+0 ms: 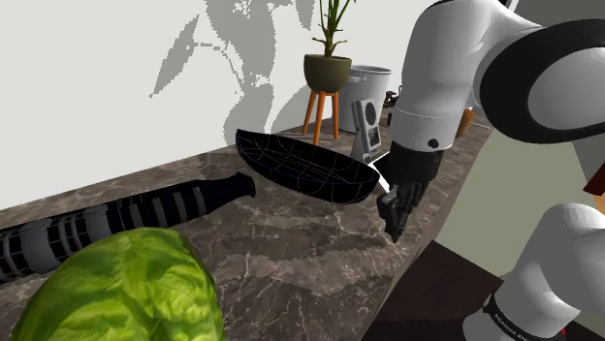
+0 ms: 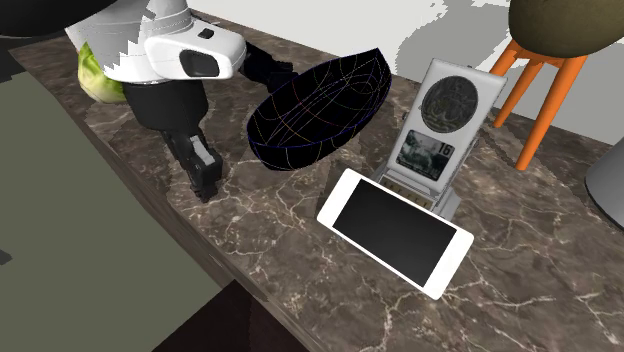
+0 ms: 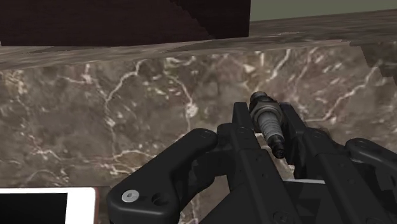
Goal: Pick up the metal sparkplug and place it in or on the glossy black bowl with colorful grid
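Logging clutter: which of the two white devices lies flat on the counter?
The white phone with the black screen; the other device stands upright.

Bright, even light covers the dark veined marble counter [image 1: 291, 242], edges sharp throughout. The leafy potted plant [image 1: 327, 70] throws a jagged, blocky grey shadow on the pale wall [image 1: 97, 97]; the black grid-lined bowl [image 1: 301, 165] looks flat

sparkplug [image 3: 268, 121] with its rear end hidden between the black fingers [image 3: 242, 130], lettuce [image 1: 126, 286] cut by the shoulder view's bottom edge, striped black-and-white object [image 1: 107, 215] running off its left edge, phone [image 3: 44, 207] cropped in the wrist view, small device's display [image 2: 432, 152] too small to read in the shoulder view
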### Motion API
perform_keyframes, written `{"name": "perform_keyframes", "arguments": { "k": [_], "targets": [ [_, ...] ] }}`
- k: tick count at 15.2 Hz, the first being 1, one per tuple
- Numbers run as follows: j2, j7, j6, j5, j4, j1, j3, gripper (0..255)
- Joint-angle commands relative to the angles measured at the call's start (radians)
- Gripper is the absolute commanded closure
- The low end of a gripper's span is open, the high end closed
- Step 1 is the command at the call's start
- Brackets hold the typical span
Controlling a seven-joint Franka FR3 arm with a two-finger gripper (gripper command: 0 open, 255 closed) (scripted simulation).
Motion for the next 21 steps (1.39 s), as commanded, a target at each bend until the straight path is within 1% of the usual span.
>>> {"name": "perform_keyframes", "arguments": {
  "k": [1,21],
  "targets": [
    [-0.003,0.001,-0.024,-0.005,0.021,-0.001,-0.007,255],
    [0.044,0.019,-0.272,-0.059,0.314,-0.027,-0.062,255]
  ]
}}
